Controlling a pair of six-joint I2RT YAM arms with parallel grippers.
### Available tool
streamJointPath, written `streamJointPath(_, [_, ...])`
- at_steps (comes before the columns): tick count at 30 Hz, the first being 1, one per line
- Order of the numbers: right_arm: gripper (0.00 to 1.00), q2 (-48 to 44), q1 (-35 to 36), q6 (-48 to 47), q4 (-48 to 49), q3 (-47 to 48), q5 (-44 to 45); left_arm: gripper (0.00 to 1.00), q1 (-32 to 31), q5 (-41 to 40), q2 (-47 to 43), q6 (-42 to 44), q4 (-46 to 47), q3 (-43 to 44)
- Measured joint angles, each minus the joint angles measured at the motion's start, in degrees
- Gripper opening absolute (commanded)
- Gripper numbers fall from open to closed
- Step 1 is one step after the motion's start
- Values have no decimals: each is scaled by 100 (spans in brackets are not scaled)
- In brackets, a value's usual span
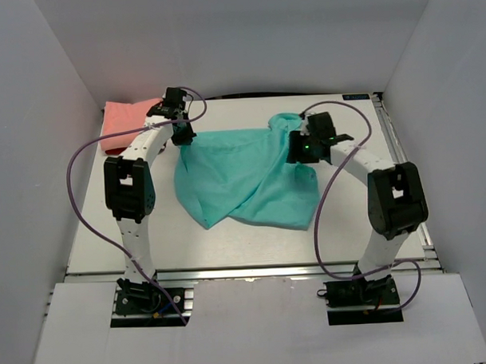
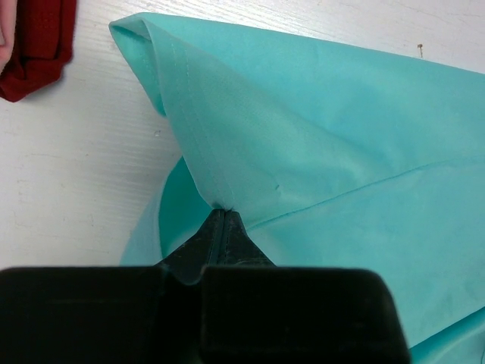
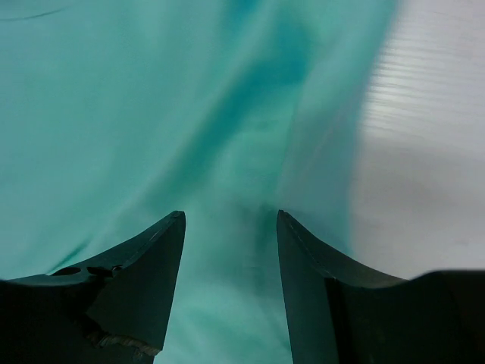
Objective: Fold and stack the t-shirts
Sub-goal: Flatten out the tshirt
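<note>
Closest to the viewer, the two arm bases stand at the front edge of a white table, on the near side of a teal t-shirt. This shirt lies rumpled and unfolded, with its cloth bunched toward the back right. At the shirt's far-left corner the left gripper has its jaws pinched tight on a peak of teal cloth, lifting it into a small tent. At the shirt's far-right side the right gripper hangs just over the fabric with its jaws standing apart and nothing clamped between them. Beyond the shirt's left corner, toward the back of the table, sits a salmon-pink t-shirt in a compact bundle. A dark red t-shirt, also bundled, shows just beside that same teal corner in the left wrist view. The pink and red shirts look already folded and set aside. The teal one is yet to be spread flat, folded and stacked.
</note>
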Motion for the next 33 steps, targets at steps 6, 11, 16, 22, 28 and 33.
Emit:
streamJointPath(6, [65, -448, 1309, 422, 26, -35, 138, 0, 0, 0, 0, -7, 22, -7])
streamJointPath(11, [68, -511, 1709, 798, -184, -136, 468, 0, 0, 2, 0, -15, 61, -35])
streamJointPath(16, [69, -511, 2020, 1187, -374, -160, 673, 0, 0, 0, 0, -15, 103, -114])
streamJointPath(22, [71, -328, 2638, 1633, -424, -184, 887, 0, 0, 4, 0, -17, 129, -181])
streamJointPath(28, [55, 195, 2959, 1829, -577, -197, 1161, 0, 0, 31, 0, -15, 129, -201])
streamJointPath(33, [0, 229, 3025, 1899, -645, -352, 1346, 0, 0, 87, -2, -15, 122, -201])
